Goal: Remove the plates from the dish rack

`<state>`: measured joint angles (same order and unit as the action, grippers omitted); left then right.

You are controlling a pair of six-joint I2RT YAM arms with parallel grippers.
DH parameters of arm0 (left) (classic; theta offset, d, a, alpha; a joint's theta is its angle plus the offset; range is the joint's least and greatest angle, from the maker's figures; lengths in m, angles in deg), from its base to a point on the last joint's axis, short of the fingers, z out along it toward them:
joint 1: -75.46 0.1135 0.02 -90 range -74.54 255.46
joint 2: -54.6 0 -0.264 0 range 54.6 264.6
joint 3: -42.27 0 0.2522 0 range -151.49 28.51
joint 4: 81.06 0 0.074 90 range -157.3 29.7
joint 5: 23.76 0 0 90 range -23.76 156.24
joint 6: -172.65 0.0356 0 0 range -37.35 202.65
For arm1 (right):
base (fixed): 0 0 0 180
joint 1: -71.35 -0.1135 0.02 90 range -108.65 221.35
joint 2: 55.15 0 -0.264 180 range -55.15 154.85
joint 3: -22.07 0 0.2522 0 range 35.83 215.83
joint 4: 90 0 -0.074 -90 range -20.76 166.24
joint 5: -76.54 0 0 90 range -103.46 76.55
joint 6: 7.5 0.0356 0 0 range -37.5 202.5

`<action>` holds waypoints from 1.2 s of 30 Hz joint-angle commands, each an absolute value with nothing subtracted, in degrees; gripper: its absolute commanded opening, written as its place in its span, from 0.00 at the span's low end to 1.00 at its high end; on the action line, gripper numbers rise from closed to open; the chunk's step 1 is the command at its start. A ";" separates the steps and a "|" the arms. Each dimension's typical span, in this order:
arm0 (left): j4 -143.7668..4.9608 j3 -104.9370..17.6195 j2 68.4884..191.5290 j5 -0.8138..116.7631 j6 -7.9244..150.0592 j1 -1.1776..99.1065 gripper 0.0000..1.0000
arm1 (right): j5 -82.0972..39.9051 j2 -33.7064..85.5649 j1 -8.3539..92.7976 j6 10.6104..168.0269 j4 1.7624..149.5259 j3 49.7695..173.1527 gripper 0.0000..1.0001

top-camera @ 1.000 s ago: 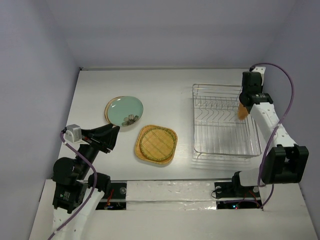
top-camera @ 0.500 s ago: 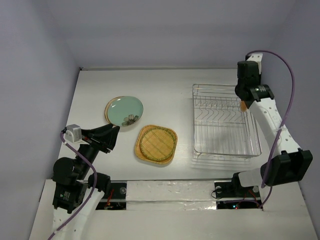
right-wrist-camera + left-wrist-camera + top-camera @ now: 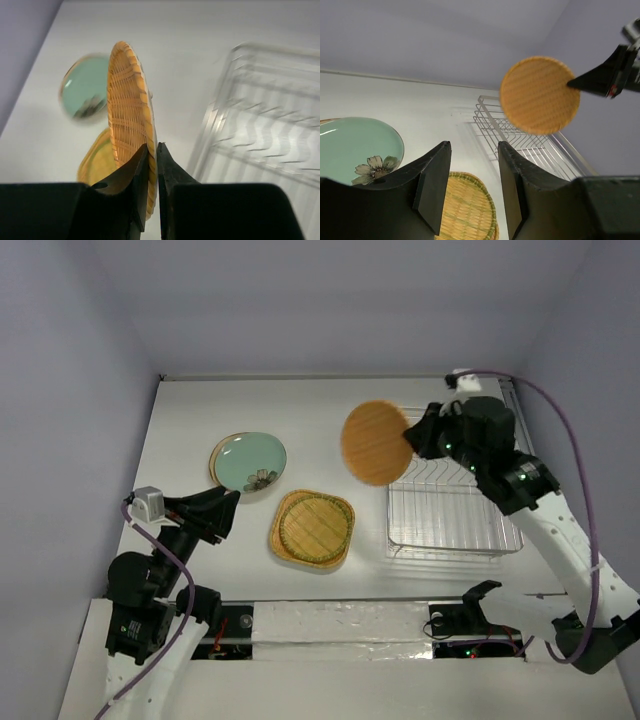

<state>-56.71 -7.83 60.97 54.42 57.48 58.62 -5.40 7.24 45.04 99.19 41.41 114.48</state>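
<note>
1 plate is off the worktop: the round woven plate (image 3: pixel 375 443), held on edge in the air at about 1 o'clock from the worktop's middle, just off the 9 o'clock side of the rack (image 3: pixel 450 525). The right fingers (image 3: pixel 415 435) are closed on its rim at its 3 o'clock and grip nothing else. The rack looks bare.

That thin pinch is the main risk. The woven rim could slide or swivel between the fingers, and a plate dropped on edge from this height would likely roll or bounce. Tilting it flat puts the most strain on the hold.

The second risk is where it lands. The square plate (image 3: pixel 312 528) lies at 7 o'clock from it. The green plate (image 3: pixel 250 460) lies at 9 o'clock, on another plate of which only the rim (image 3: pixel 213 468) shows. A careless lowering could clip either one.

The left fingers (image 3: pixel 222 515) are spread wide and hold nothing, at 8 o'clock, well apart from the carried plate.
</note>
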 commanded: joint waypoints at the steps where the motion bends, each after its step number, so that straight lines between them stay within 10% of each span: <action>1: -58.69 -8.05 62.60 55.16 57.51 58.33 0.40 | -28.02 6.47 41.13 107.01 53.54 105.20 0.00; 31: -57.89 -8.14 65.68 57.89 56.72 59.38 0.40 | -37.19 26.85 31.97 117.57 86.52 82.50 0.00; 36: -57.98 -8.05 66.03 57.45 56.72 59.91 0.40 | -31.32 27.20 31.97 116.17 83.55 81.36 0.14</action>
